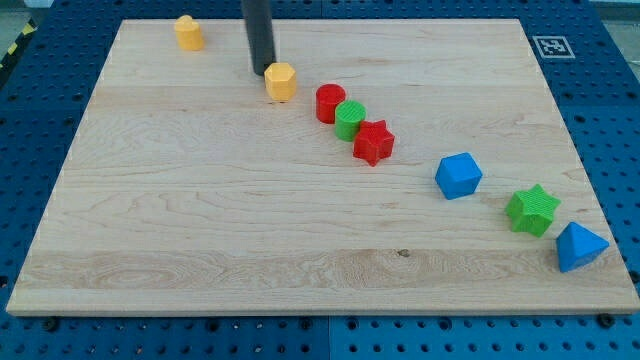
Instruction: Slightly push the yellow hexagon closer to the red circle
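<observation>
While a blue pegboard bench [600, 110] surrounds it, a pale wooden board [250, 230] fills the view, with a small black-and-white marker [552, 46] at its top right corner. The yellow hexagon [281, 81], a short glossy six-sided block, sits near the board's top, left of the red circle [330, 103] and apart from it. My tip [262, 73], a bare rod with no jaws, rests just beside the hexagon's upper left.

A small yellow hexagon [281, 80] stands upright on a wooden tabletop [250, 220] near the view's top. A red circle [330, 103] stands near its right, slightly lower, apart.
</observation>
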`<act>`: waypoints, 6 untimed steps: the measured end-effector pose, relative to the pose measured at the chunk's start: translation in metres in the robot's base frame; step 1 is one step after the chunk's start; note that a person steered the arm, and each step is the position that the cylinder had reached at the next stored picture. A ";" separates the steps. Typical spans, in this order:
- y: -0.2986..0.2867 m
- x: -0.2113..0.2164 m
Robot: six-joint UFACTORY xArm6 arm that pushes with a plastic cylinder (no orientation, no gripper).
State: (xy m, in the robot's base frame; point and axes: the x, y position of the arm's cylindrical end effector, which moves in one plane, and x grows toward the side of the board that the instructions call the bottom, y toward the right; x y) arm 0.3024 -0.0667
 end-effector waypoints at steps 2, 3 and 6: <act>-0.044 0.003; -0.053 0.017; 0.013 0.022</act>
